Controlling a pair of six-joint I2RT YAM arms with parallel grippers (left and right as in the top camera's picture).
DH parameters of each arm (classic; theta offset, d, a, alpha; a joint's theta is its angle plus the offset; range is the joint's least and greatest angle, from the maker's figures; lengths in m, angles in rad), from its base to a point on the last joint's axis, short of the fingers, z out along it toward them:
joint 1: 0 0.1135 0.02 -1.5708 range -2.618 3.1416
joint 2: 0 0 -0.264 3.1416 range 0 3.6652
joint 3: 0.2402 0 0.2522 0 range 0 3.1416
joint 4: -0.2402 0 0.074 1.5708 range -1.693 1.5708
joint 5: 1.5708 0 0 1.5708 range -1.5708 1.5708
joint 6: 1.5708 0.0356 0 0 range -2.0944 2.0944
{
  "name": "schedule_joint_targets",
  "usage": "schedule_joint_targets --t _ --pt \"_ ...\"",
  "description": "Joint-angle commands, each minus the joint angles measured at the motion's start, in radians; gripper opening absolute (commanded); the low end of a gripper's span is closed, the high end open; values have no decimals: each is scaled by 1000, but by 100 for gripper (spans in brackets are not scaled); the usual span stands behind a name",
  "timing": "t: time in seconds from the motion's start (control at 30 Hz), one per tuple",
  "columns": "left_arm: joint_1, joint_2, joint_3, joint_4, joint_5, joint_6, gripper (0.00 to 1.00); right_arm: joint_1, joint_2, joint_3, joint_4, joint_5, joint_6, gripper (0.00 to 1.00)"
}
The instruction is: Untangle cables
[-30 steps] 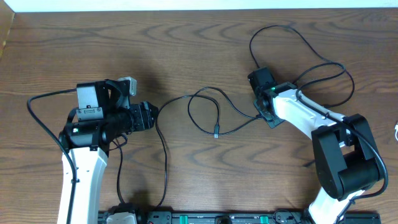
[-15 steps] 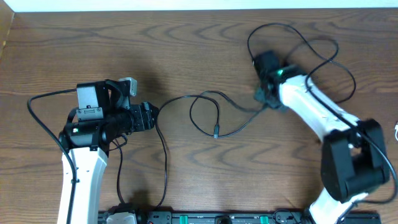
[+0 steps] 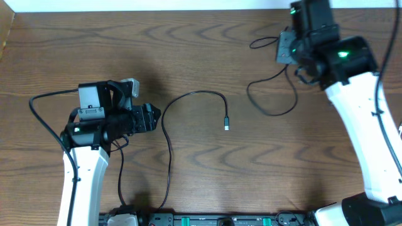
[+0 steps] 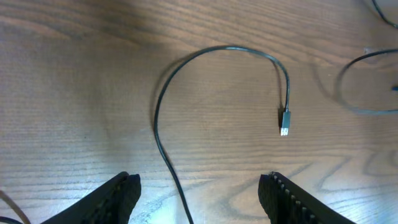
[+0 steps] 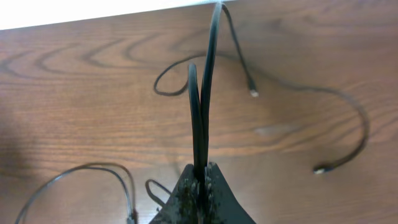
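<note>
**Left gripper [image 4: 199, 180] open over one cable, right gripper [image 5: 200, 171] clamped on the other**

The left gripper is held well above the table [image 3: 188, 176] with its jaws spread wide and nothing between the pads. The loose cable [image 3: 188, 94] is seen running up between the two fingers without being touched. Ahead of the gripper it arcs over to the right and drops to its plug [image 3: 227, 125], which lies flat on the wood. The open stance is judged to be a waiting one: the cord is laid out in a single plain curve, and a grasp could be made on it if needed.

To the right, the right gripper is carried high above the far side of the table with its jaws pressed together on the held cable [image 5: 199, 137]. The cord is pinched as a doubled strand that stands out ahead of the fingertips, while the rest hangs in slack loops below. Two plug ends [image 5: 254, 93] are seen on the wood beneath; whether both belong to this cord cannot be told. The height is judged to be kept so that the cord hangs free of the other; the two cables are well apart.
</note>
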Motion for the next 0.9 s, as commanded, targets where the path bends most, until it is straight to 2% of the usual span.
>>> schedule_joint_targets --t 0.0,0.17,0.23,0.33,0.6,0.87 --pt "-3 22 6 -9 -5 9 67 -27 -21 94 -28 13 -100 1" --pt "-7 43 5 -27 -5 11 67 -117 -21 181 -49 28 -141 1" --pt "-21 44 5 -38 10 58 67 -164 -21 189 -49 29 -155 1" --pt "-68 44 5 -53 68 139 67 -255 -21 189 -43 62 -158 1" --pt "-233 44 5 -37 66 141 67 -572 -21 189 10 82 -150 1" --pt "-386 44 5 -14 66 141 68 -860 5 188 125 -103 -82 1"
